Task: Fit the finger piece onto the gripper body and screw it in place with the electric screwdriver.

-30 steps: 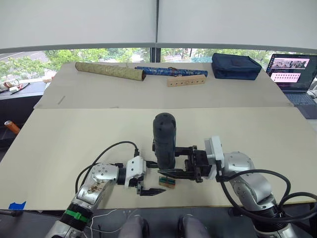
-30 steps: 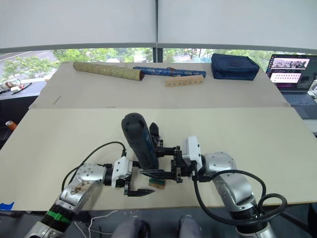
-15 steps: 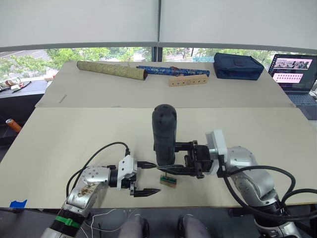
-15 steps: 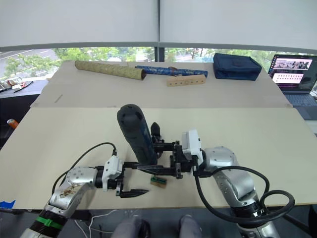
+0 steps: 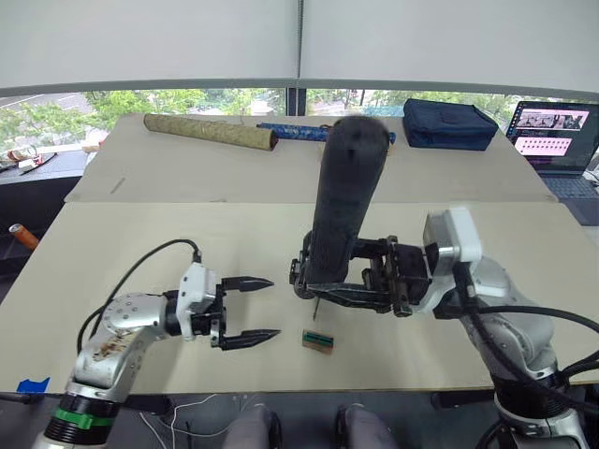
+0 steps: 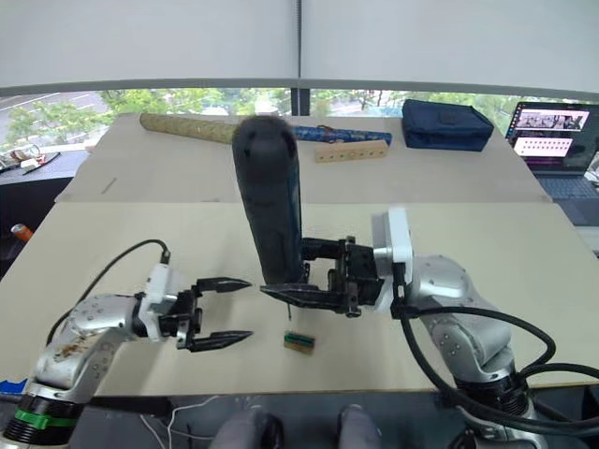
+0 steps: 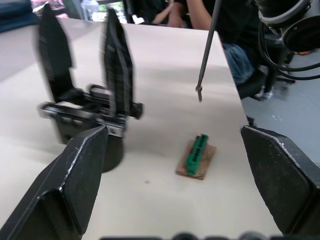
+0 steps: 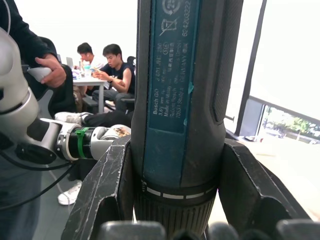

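My right gripper point(image 5: 323, 282) is shut on the electric screwdriver point(image 5: 343, 196). It holds the thick dark cylinder upright above the table, with the top leaning slightly right. Its thin metal bit point(image 7: 206, 50) hangs in the air, clear of the table. The gripper body point(image 7: 85, 107) stands on the table as a black block with two pointed fingers sticking up. I cannot tell which of these is the finger piece. My left gripper point(image 5: 271, 307) hangs open to the left of the screwdriver with nothing between its fingers.
A small green-and-brown block point(image 5: 318, 340) lies on the table below the screwdriver. At the far edge lie two patterned rolls point(image 5: 208, 132), a wooden bar with holes point(image 6: 352, 152) and a dark blue bag point(image 5: 447, 123). A laptop point(image 5: 556, 140) sits at the far right.
My right gripper has raised the screwdriver well above the table. My left gripper has drawn back to the left, away from the gripper body and the small block.
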Controlling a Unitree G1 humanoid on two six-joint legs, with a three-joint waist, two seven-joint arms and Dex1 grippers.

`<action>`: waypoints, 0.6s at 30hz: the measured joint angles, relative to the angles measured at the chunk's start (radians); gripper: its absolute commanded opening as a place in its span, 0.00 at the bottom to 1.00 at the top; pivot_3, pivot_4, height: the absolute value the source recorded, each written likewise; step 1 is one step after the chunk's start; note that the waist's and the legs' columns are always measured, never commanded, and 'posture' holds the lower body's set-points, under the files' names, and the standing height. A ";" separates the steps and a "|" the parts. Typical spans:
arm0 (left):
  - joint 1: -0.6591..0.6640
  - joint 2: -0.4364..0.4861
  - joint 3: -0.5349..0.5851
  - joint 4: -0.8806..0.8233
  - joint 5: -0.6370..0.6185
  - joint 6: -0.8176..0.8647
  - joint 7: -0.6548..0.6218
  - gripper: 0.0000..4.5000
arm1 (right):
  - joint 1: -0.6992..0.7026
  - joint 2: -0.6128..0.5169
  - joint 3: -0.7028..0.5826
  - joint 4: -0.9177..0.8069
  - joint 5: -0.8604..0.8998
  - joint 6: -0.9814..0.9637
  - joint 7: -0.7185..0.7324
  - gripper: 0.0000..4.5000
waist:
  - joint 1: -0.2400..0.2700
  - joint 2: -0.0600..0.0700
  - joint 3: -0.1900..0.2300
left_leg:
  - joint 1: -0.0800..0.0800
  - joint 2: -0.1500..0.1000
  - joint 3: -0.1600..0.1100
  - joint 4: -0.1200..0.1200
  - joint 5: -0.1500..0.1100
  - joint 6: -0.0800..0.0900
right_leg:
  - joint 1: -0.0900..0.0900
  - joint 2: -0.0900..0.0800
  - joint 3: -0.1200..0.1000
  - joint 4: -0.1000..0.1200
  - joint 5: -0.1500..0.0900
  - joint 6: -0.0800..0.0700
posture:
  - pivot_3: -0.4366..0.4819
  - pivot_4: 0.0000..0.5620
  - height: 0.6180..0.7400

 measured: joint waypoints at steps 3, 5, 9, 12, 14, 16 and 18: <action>-0.006 0.012 0.036 -0.020 -0.055 0.059 0.015 0.99 | -0.023 -0.008 -0.018 -0.007 0.035 0.021 -0.019 0.43 | 0.001 0.000 0.000 | 0.000 0.000 0.000 0.000 0.000 0.000 | 0.000 0.000 0.000 0.000 0.000 0.000 | 0.48 0.27 1.00; -0.013 0.031 0.059 -0.028 -0.075 0.095 0.027 0.99 | -0.041 -0.017 -0.028 -0.007 0.049 0.041 -0.029 0.43 | 0.000 -0.001 0.001 | 0.000 0.000 0.000 0.000 0.000 -0.001 | 0.000 0.000 0.000 0.000 0.000 0.000 | 0.48 0.27 1.00; -0.041 0.052 0.098 -0.022 -0.076 0.117 0.042 0.99 | -0.097 -0.023 -0.057 -0.006 0.091 0.059 -0.051 0.43 | 0.000 -0.001 0.001 | 0.000 0.000 0.000 0.000 0.001 -0.001 | 0.000 0.001 0.000 0.000 0.000 0.000 | 0.48 0.27 1.00; -0.049 0.052 0.117 0.001 -0.075 0.117 0.051 0.99 | -0.129 -0.023 -0.062 -0.001 0.114 0.068 -0.062 0.43 | -0.001 -0.001 0.001 | 0.000 0.000 0.001 0.000 0.001 -0.002 | 0.000 0.001 0.000 0.000 0.000 0.000 | 0.48 0.27 1.00; -0.050 0.052 0.122 0.010 -0.075 0.116 0.053 0.99 | -0.150 -0.022 -0.064 0.008 0.116 0.073 -0.069 0.43 | -0.001 -0.001 0.001 | 0.000 0.000 0.001 0.000 0.001 -0.002 | 0.000 0.001 0.000 0.000 0.000 0.000 | 0.48 0.27 1.00; -0.050 0.051 0.123 0.011 -0.075 0.114 0.054 0.99 | -0.168 -0.020 -0.065 0.019 0.116 0.075 -0.075 0.43 | 0.000 -0.001 0.001 | 0.000 0.000 0.001 0.000 0.001 -0.002 | 0.000 0.001 0.000 0.000 0.000 0.000 | 0.48 0.27 1.00; -0.050 0.050 0.123 0.012 -0.075 0.113 0.054 0.99 | -0.176 -0.014 -0.065 0.028 0.118 0.077 -0.079 0.43 | 0.000 -0.001 0.001 | -0.001 0.000 0.001 0.000 0.001 -0.002 | 0.000 0.001 0.000 0.000 0.000 0.000 | 0.48 0.27 1.00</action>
